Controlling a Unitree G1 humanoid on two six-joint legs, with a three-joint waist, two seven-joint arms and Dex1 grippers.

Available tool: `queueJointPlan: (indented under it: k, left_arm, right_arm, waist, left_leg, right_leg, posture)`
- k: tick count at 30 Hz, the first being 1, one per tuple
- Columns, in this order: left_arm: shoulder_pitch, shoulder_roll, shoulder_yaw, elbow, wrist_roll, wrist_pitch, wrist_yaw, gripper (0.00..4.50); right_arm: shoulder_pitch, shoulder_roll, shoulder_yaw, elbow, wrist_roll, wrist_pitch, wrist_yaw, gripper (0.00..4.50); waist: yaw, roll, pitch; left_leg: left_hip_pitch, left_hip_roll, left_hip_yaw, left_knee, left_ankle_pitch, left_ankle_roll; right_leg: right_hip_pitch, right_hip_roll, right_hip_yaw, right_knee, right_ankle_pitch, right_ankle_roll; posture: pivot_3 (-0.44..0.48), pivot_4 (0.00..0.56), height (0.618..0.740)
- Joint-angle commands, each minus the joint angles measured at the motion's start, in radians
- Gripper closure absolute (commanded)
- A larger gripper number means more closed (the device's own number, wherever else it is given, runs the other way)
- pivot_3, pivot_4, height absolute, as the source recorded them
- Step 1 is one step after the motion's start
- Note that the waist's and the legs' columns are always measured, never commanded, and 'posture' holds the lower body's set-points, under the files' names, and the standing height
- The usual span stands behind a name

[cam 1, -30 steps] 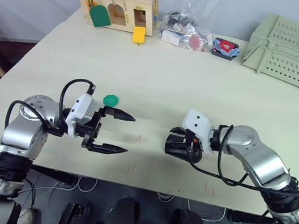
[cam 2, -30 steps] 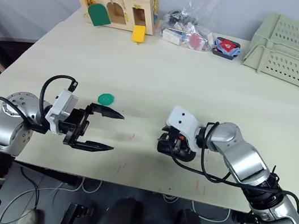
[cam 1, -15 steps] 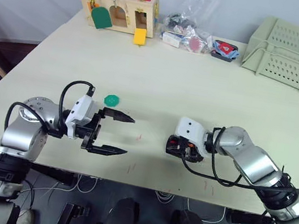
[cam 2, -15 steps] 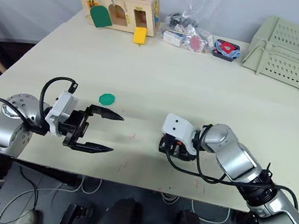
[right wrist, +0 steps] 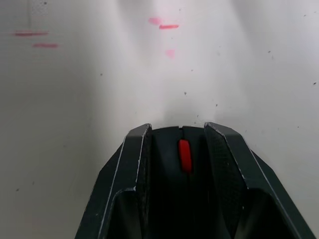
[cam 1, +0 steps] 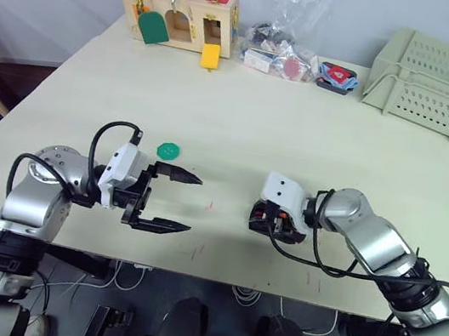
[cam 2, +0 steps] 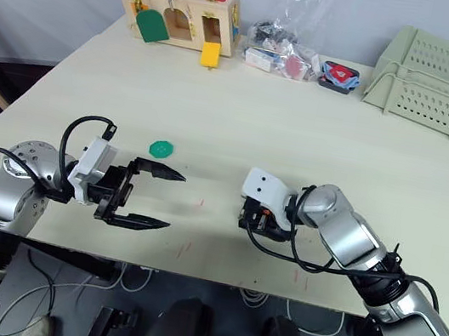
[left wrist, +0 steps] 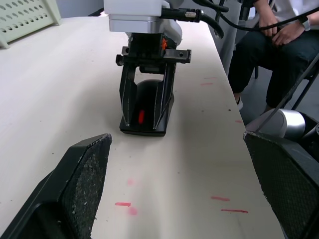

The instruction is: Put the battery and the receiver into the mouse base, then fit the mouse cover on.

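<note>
The mouse base (left wrist: 144,102), a black shell with a red patch, rests on the table near the front edge. My right gripper (cam 1: 270,220) is shut on it, one finger (right wrist: 139,149) along each side. Whether the mouse cover sits on it I cannot tell. The battery and the receiver are out of view. My left gripper (cam 1: 192,204) hovers open to the left of the base, a hand's width away, its fingers (left wrist: 84,174) spread wide with nothing between them.
A small green disc (cam 1: 167,150) lies just behind the left gripper. Along the table's back edge stand a wooden toy box (cam 1: 178,9), a plastic bag of small parts (cam 1: 291,54) and a pale green basket (cam 1: 439,70). A seated person (left wrist: 279,30) is beside the table.
My right wrist has turned and sunk toward the table, with the mouse base between its fingers. The left gripper has stayed in place, open.
</note>
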Motion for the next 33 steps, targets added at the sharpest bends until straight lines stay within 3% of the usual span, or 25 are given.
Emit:
queueJointPlan:
  k: [1,6,15,24,33]
  left_arm:
    - [-0.007,0.008,0.017,-0.028,-0.006,-0.007,-0.014,0.0]
    - [-0.008,0.006,0.016,-0.024,-0.006,-0.01,-0.016,0.0]
    - [-0.016,0.007,0.014,-0.011,-0.004,-0.012,-0.024,0.0]
    - [-0.025,0.004,0.011,-0.01,-0.003,-0.009,-0.021,0.0]
    - [-0.02,-0.004,0.015,-0.014,-0.003,0.001,0.003,0.0]
  right_arm:
    - [0.052,-0.005,-0.099,-0.017,0.046,-0.085,0.012,2.76]
    - [0.127,0.009,-0.232,-0.046,0.131,-0.232,0.041,2.76]
    - [0.292,0.027,-0.361,0.03,0.189,-0.538,0.104,2.76]
    - [0.334,0.089,-0.393,0.212,0.242,-0.629,0.163,2.76]
    - [0.373,0.11,-0.328,0.408,0.13,-0.821,0.198,2.76]
  waist:
    - [0.0,0.0,0.0]
    - [-0.003,0.001,0.001]
    - [-0.002,0.001,0.001]
    - [-0.002,0.001,0.001]
    - [-0.004,0.002,0.001]
  left_leg:
    - [0.0,0.0,0.0,0.0,0.0,0.0]
    - [0.0,0.0,0.0,0.0,0.0,0.0]
    - [0.0,0.001,0.0,0.0,0.0,0.0]
    - [0.0,0.001,0.0,0.0,0.0,0.0]
    - [0.004,0.001,0.0,0.0,0.0,0.0]
  right_leg:
    - [0.0,0.0,0.0,0.0,0.0,0.0]
    - [0.0,0.0,0.0,0.0,0.0,0.0]
    - [0.0,0.001,0.0,-0.001,0.0,0.0]
    - [0.0,0.001,0.0,-0.001,0.0,0.0]
    - [0.003,0.002,0.001,-0.001,0.0,0.0]
  posture:
    - [0.0,0.15,0.74]
    - [0.0,0.15,0.74]
    - [0.0,0.15,0.74]
    - [0.0,0.15,0.74]
    - [0.0,0.15,0.74]
